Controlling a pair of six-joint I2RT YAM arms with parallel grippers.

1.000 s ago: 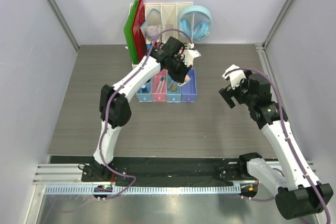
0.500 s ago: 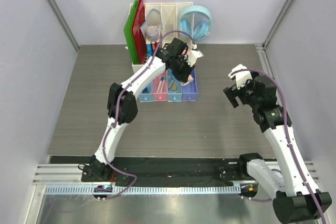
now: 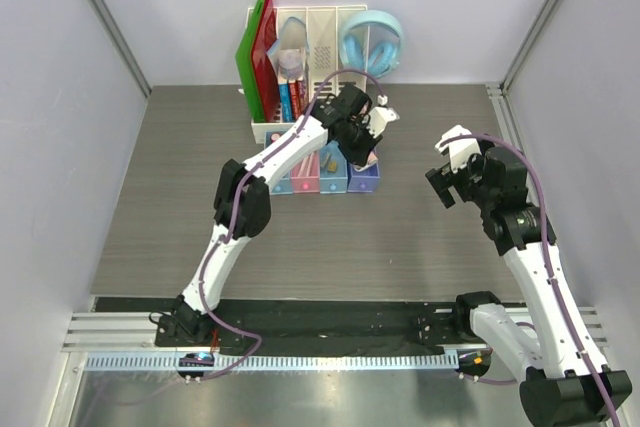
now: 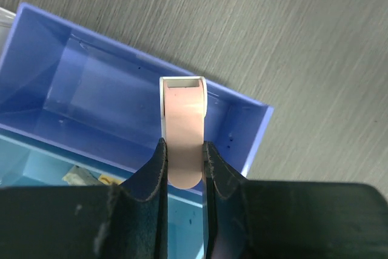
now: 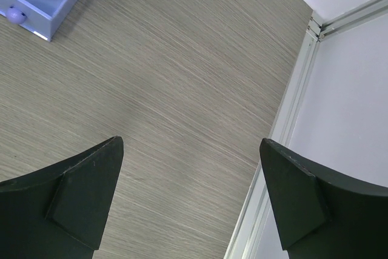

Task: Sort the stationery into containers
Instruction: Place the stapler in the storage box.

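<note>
One pink clip (image 4: 183, 131) (left wrist view)

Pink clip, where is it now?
In the left wrist view, the pink clip is pinched in the left tool over the purple-blue tray, next to the light blue tray.

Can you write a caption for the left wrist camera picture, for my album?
The left tool pinches a pink item over the purple-blue tray.
</note>
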